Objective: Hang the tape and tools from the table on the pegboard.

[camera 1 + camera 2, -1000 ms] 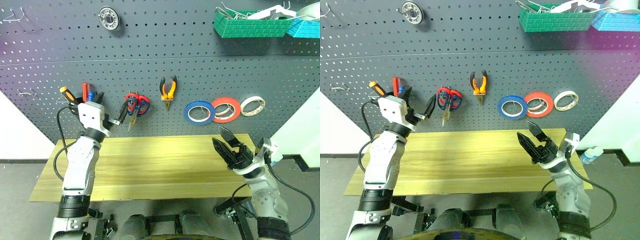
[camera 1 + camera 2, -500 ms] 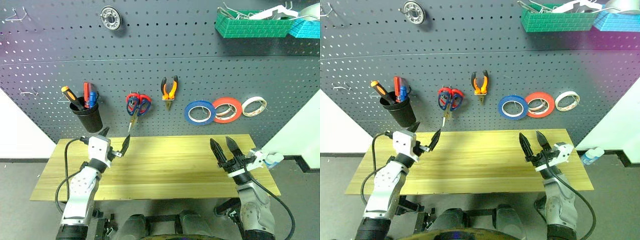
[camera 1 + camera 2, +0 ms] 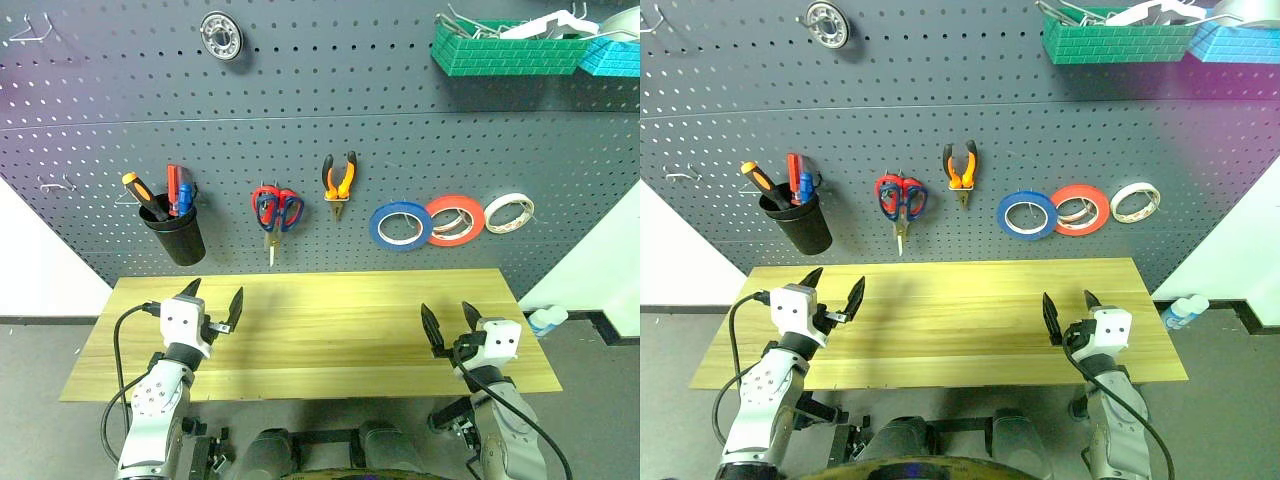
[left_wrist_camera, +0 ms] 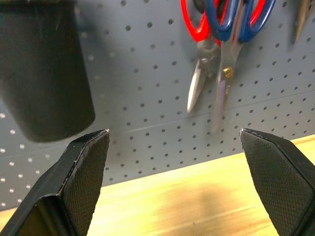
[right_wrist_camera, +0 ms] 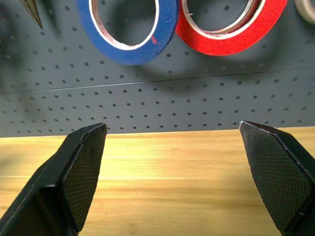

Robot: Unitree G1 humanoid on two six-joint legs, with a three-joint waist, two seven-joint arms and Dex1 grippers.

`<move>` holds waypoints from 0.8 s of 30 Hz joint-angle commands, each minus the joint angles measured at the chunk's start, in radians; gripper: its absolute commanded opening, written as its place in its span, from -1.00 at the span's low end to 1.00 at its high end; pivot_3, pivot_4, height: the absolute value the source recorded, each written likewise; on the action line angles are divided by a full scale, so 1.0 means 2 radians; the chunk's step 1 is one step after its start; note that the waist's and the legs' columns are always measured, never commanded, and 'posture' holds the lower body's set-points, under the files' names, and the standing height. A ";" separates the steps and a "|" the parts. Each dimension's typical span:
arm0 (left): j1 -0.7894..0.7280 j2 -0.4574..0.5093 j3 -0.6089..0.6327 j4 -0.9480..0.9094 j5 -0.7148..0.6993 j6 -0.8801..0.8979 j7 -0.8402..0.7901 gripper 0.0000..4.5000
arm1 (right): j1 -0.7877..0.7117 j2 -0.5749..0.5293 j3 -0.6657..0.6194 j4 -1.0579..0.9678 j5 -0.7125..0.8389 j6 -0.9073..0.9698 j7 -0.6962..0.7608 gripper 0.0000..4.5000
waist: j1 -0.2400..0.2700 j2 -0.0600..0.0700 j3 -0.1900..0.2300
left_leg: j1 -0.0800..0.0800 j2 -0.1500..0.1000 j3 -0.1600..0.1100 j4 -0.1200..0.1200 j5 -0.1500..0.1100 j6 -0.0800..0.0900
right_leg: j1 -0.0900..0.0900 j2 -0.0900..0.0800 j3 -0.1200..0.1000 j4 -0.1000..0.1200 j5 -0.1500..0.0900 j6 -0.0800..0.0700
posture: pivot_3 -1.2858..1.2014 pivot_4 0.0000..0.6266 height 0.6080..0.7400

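Right now I see both arms low over the near edge of the table [image 3: 320, 330], one at each side. My left gripper [image 3: 213, 306] has its fingers spread wide and holds nothing; my right gripper [image 3: 450, 328] is just as wide and just as empty. Both point toward the pegboard [image 3: 300, 110] at the far side.

On the pegboard the blue tape [image 3: 399, 224] hangs to the right of centre, with a red roll [image 3: 453, 219] touching its right edge and a smaller cream roll [image 3: 508, 212] further right. Pliers with orange-and-black handles [image 3: 338, 184] hang nose down just left of the blue tape. Left of those, two pairs of scissors hang together on one hook — the red-handled scissors [image 4: 199, 59] and a blue-handled pair [image 4: 231, 54] overlapping them, blades down.

Further left a black cup [image 3: 176, 234] is fixed to the board, holding an orange screwdriver [image 3: 138, 193], a red one [image 3: 171, 184] and a small blue screwdriver [image 3: 182, 197].

Up on the right sit a green basket [image 3: 505, 50] and a teal basket [image 3: 610, 55]; a metal bearing [image 3: 218, 35] hangs at the upper left.
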State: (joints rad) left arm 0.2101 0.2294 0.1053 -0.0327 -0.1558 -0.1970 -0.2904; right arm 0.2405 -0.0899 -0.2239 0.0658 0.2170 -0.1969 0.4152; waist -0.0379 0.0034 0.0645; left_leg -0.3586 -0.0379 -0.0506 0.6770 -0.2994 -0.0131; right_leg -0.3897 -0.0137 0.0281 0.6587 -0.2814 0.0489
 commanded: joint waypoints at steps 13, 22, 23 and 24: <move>0.016 -0.002 0.009 -0.008 0.001 -0.014 0.005 0.97 | -0.021 -0.009 0.009 0.068 -0.005 -0.075 -0.014 1.00 | 0.012 0.000 0.000 | 0.001 0.000 0.000 -0.006 0.000 0.000 | -0.001 0.000 0.000 -0.004 0.001 0.002 | 0.01 -1.00 0.85; -0.021 0.008 0.006 0.013 0.001 -0.007 -0.011 0.97 | -0.040 -0.010 0.009 0.117 -0.004 -0.104 -0.011 1.00 | 0.013 0.000 0.000 | 0.001 0.000 0.000 -0.006 0.000 0.000 | 0.000 0.000 0.000 -0.004 0.000 0.001 | 0.00 -1.00 0.85; -0.023 0.008 0.004 0.015 0.003 -0.007 -0.012 0.97 | -0.039 -0.011 0.008 0.121 -0.004 -0.108 -0.011 1.00 | 0.012 0.000 -0.001 | 0.001 0.000 0.000 -0.006 0.000 0.000 | 0.000 0.000 0.000 -0.004 0.000 0.001 | -0.01 -1.00 0.85; -0.026 0.007 0.001 0.016 0.002 -0.006 -0.014 0.97 | -0.043 -0.012 0.008 0.122 -0.004 -0.106 -0.013 1.00 | 0.012 0.000 -0.001 | 0.001 0.000 0.001 -0.006 0.000 0.000 | 0.000 0.000 0.000 -0.004 0.001 0.002 | -0.01 -1.00 0.85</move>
State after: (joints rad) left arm 0.1742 0.2357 0.1073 0.0065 -0.1501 -0.2037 -0.3111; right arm 0.1724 -0.1032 -0.2015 0.3192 0.2008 -0.3841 0.3939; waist -0.0144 0.0030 0.0634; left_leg -0.3559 -0.0379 -0.0493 0.6648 -0.2993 -0.0122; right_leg -0.3896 -0.0131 0.0279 0.6514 -0.2795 0.0522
